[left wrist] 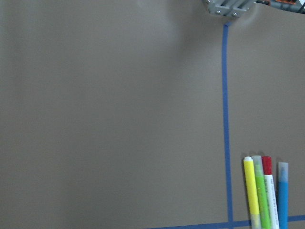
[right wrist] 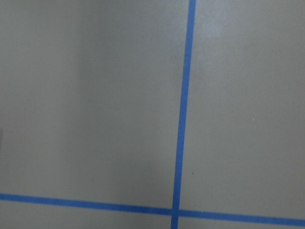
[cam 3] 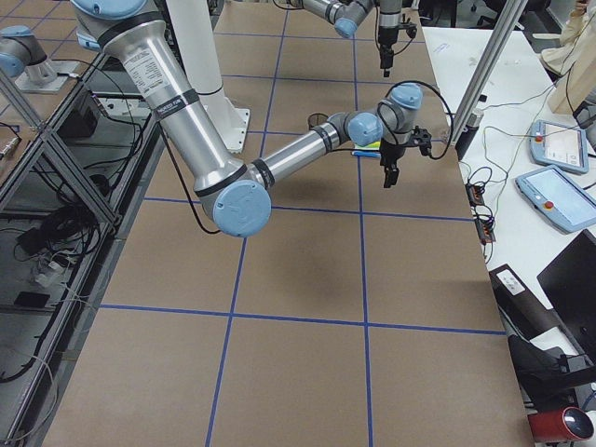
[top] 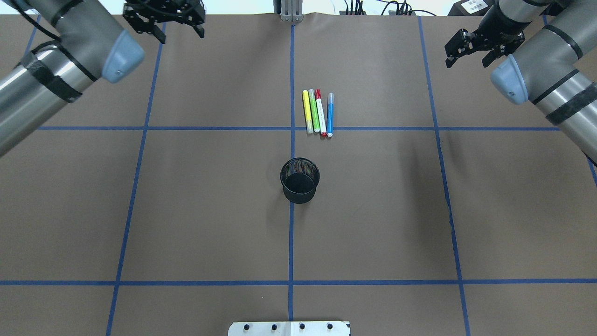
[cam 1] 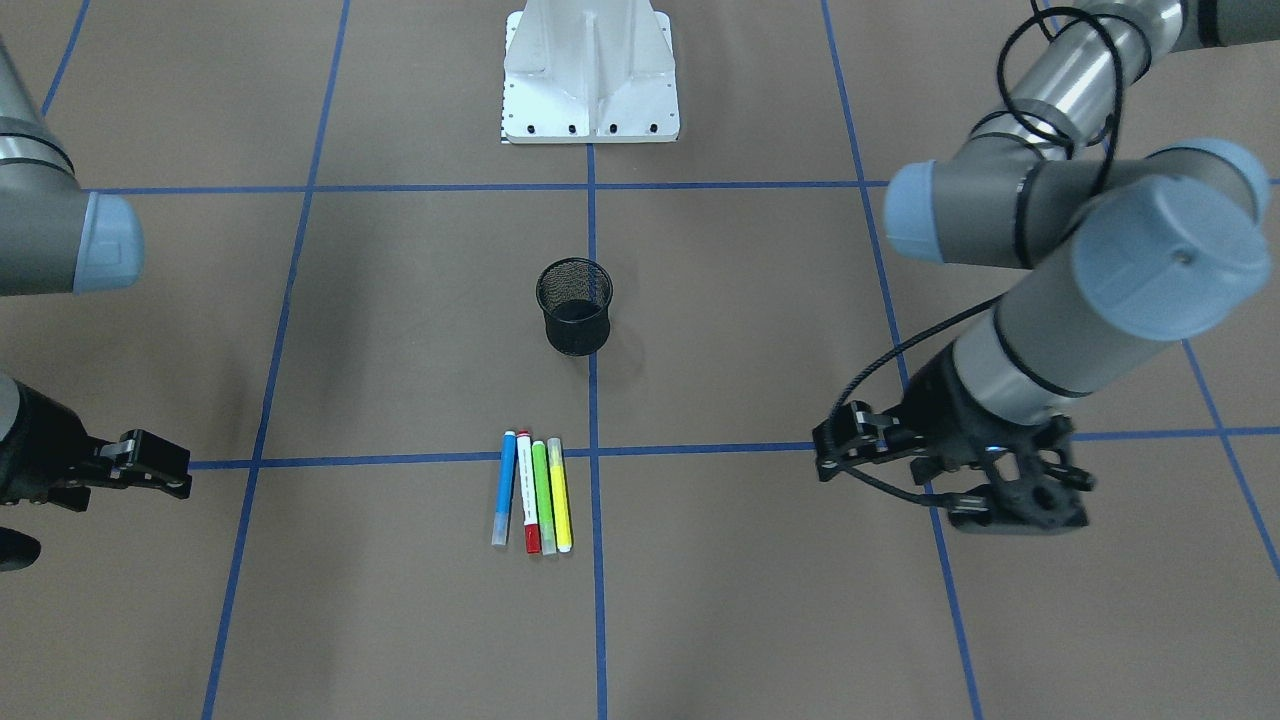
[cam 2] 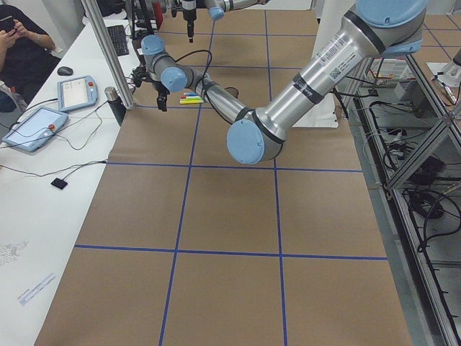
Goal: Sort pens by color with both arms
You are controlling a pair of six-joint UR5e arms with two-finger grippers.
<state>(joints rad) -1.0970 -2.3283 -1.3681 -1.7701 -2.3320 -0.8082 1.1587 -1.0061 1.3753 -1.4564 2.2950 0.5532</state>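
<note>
Pens (top: pixel 318 113) are lying side by side near the cup (top: pixel 300 179), looking light, stiff, slick; I'd be pinching an outer one mid-barrel. Left claw (top: pixel 182 36) and right claw (top: pixel 466 61) are hanging spread, empty, far off.

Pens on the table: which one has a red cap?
The white pen, between the green pen and the blue pen; the others have clear caps.

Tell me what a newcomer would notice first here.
Four slim marker pens, yellow, green, white with a red cap, and blue, lie side by side near the middle of the brown table. A black mesh cup stands upright between them and the white base pedestal. The black left gripper and right gripper hang open at either side, holding nothing.
</note>
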